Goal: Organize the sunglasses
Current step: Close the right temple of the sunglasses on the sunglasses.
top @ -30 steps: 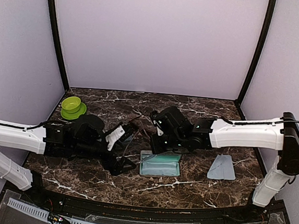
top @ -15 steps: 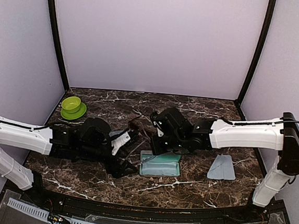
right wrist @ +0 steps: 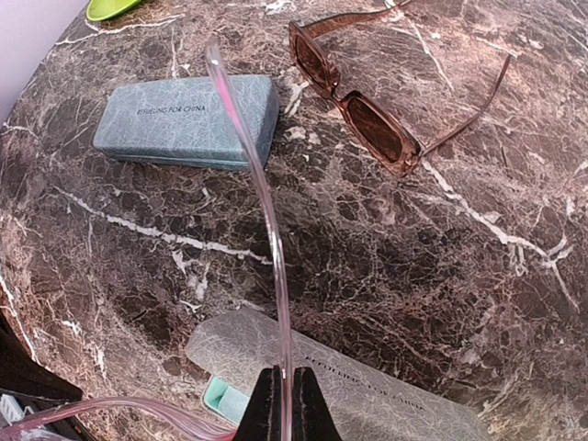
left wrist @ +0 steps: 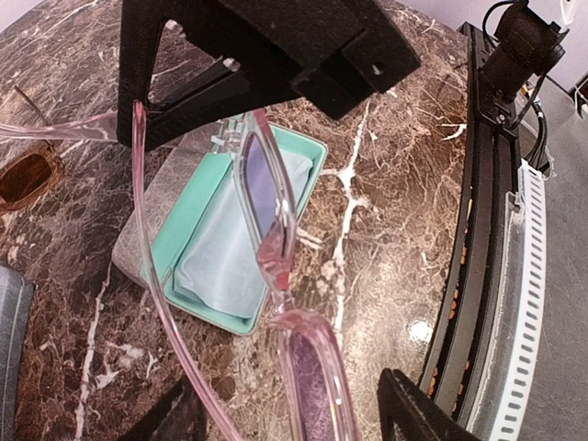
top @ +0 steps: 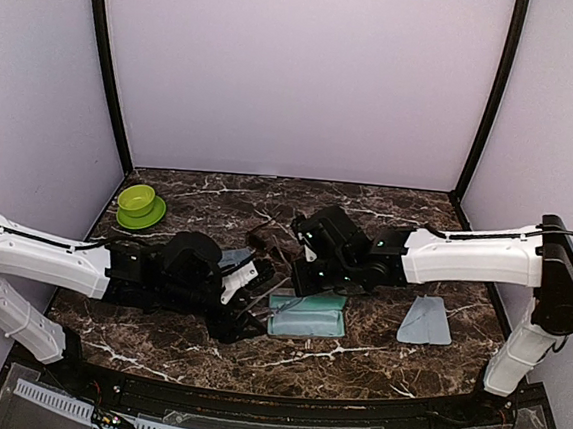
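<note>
left tool (top: 250, 298) slid right, straddling sunglasses (left wrist: 265, 197) (pink)

On the table (top: 368, 204), a bowl (top: 139, 203) is sitting at the far left corner and a cloth (top: 426, 320) is lying toward the right edge. The open case (top: 307, 319) is lying mid-table, with the closed case (right wrist: 184, 119) lying behind it to the left. The resting sunglasses (right wrist: 354, 110) are lying just right of the closed case, and the lifted sunglasses (left wrist: 262, 188) are hanging by the open case's left side

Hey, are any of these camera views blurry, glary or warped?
Left wrist: the pink sunglasses go soft near the bottom edge, and a glare spot sits on the marble table. Right wrist: brown sunglasses sharp, scene bowed by the wide lens. Top external: evenly lit, no glare.
</note>
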Tool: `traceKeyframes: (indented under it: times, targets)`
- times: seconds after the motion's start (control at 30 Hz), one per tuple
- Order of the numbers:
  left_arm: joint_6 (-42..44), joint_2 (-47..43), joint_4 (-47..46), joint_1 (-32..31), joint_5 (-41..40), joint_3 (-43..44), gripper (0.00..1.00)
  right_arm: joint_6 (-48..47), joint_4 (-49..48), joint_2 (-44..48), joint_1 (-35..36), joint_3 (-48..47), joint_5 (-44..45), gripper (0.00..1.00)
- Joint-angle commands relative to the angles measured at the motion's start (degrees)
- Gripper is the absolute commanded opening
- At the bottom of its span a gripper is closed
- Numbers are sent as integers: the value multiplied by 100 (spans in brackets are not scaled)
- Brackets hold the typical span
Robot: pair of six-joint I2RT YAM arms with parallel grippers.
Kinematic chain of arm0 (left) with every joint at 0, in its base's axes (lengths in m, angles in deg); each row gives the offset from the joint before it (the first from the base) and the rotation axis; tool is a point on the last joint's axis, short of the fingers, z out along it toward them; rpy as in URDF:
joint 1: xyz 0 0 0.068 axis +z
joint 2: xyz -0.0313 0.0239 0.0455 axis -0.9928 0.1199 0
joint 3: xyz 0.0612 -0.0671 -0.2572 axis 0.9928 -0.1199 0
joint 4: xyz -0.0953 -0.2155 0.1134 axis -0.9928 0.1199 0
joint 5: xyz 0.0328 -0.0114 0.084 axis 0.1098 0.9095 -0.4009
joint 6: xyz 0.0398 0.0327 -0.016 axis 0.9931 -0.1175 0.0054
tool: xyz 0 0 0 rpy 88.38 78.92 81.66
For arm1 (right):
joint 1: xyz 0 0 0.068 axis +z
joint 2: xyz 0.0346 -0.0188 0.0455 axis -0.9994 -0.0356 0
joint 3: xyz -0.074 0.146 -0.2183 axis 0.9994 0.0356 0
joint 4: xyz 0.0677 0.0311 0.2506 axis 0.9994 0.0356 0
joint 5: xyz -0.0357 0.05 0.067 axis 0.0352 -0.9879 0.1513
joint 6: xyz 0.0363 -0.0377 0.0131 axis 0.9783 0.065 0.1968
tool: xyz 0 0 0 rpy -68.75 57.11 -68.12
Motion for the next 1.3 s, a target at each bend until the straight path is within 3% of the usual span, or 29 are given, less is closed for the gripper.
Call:
traceKeyframes:
  times: [0.0, 0.53, 1.03, 1.13, 1.27]
  targets:
    - [38, 0, -47, -67, 44, 87, 65, 199, -270, 208, -117, 64, -12, 0]
    - [301, -159, -532, -100, 551, -234, 59, 328, -523, 256, -277, 230, -401, 0]
    - [515, -153, -515, -109, 225, -313, 61, 154, -582, 450, -275, 538, -421, 0]
    - [422, -247, -664, -109, 181, -408, 66, -24, -647, 536, -279, 662, -297, 0]
    - [148, -543, -932, -105, 163, -551, 84, -456, -858, 838, -273, 940, -54, 0]
